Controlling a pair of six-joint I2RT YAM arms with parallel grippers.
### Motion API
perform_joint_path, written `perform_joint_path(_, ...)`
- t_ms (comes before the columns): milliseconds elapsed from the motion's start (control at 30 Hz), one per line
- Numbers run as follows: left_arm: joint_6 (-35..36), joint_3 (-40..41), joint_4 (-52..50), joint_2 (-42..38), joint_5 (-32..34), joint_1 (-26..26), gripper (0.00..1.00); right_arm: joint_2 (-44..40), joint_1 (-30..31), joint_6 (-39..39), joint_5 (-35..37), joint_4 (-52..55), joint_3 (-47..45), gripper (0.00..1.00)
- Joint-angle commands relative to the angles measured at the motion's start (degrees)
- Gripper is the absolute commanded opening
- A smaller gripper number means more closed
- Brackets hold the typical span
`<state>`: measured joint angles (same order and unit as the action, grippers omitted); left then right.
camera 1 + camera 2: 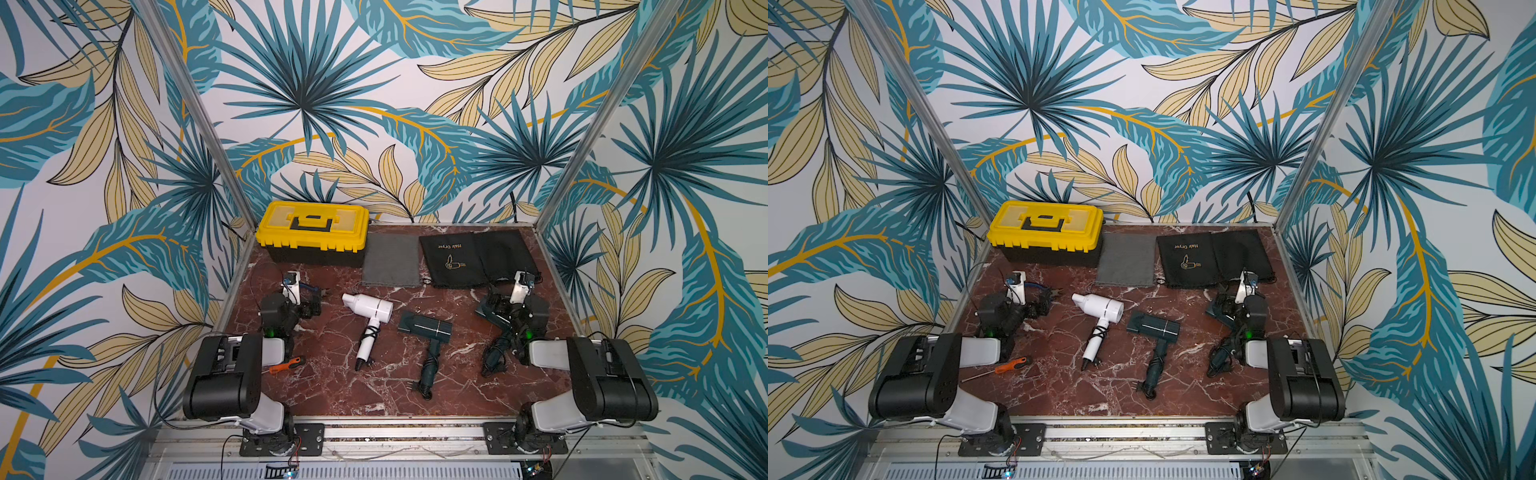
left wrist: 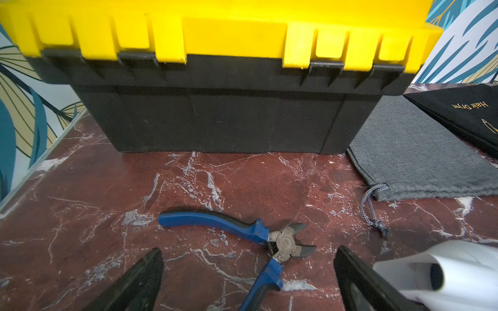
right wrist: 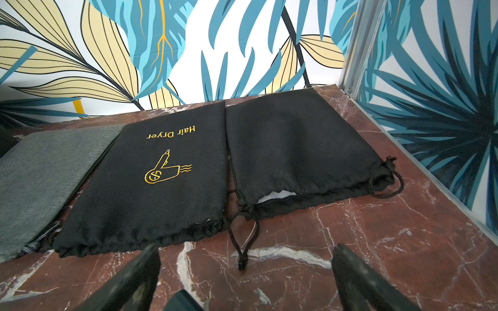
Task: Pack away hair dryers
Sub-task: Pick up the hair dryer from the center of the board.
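Three hair dryers lie on the red marble table point(image 1: 374, 390). The white one point(image 1: 370, 309) point(image 1: 1100, 306) is left of centre, its nozzle showing in the left wrist view point(image 2: 444, 269). The dark teal one point(image 1: 426, 326) lies at the centre. A third dark dryer point(image 1: 484, 311) lies partly hidden under my right arm, cord trailing toward the front. My left gripper point(image 1: 309, 301) point(image 2: 248, 258) stands open over blue-handled pliers point(image 2: 215, 220), holding nothing. My right gripper point(image 1: 500, 301) point(image 3: 248, 253) stands open and empty just short of the black bags.
At the back lie a grey drawstring bag point(image 1: 390, 259), a black bag marked "Hair Dryer" point(image 3: 161, 175) and a plain black bag point(image 3: 296, 148). A shut yellow-lidded toolbox point(image 1: 313, 226) stands back left. An orange-handled screwdriver point(image 1: 286, 365) lies by the left arm's base.
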<state>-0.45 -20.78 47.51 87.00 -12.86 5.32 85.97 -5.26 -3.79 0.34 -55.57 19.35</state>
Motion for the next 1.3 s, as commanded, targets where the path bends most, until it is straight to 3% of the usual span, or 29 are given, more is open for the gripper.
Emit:
perform_joint_path(0, 0.4, -2.3, -0.3, -0.4, -0.3, -0.2, 1.0, 0.1, -0.1, 0.7, -0.5, -0.2, 0.3, 1.0)
perform_joint_path(467, 0.4, -2.2, -0.3, -0.4, -0.3, -0.1, 0.99, 0.2, -0.1, 0.7, -0.5, 0.1, 0.4, 1.0)
perform_joint_path(600, 0.7, -3.0, -0.3, -1.3, -1.1, -0.2, 0.99, -0.1, 0.8, 0.7, 2.3, 1.8, 1.1, 0.99)
perform_joint_path(667, 0.3, -5.5, -6.8, -3.9, 0.2, -0.4, 0.99, -1.7, 1.2, -0.7, 8.4, 2.3, 0.5, 0.99)
perform_joint_path(733, 0.0, -7.7, -13.4, -7.4, 0.9, -0.5, 1.0, -4.3, 1.3, -0.8, 9.2, 5.2, 1.2, 1.0)
perform_joint_path(900, 0.7, -13.4, -31.8, -15.6, 0.5, -0.9, 0.99, -15.8, 1.2, -6.5, 17.4, 31.6, 11.9, 1.0)
perform_joint_path(1000, 1.3, -21.6, -49.2, -16.7, -1.4, -1.0, 1.0, -20.7, 1.2, -17.9, 15.1, 47.6, 19.7, 0.99)
perform_joint_path(1067, 1.2, -24.1, -54.5, -19.1, -2.3, -1.3, 0.99, -23.6, 1.2, -28.4, 14.1, 57.2, 23.7, 0.99)
perform_joint_path(1133, 1.9, -25.4, -57.6, -21.0, -2.1, -2.1, 1.0, -26.3, 1.1, -29.2, 6.1, 58.2, 23.8, 0.99)
perform_joint_path(1200, 3.5, -28.7, -63.6, -21.0, -4.2, -2.7, 1.0, -28.4, 1.1, -31.2, -0.4, 56.1, 23.0, 0.93)
perform_joint_path(1267, 5.6, -32.1, -70.0, -21.4, -4.6, -4.5, 1.0, -29.1, 1.3, -33.0, -6.1, 61.2, 25.4, 0.87)
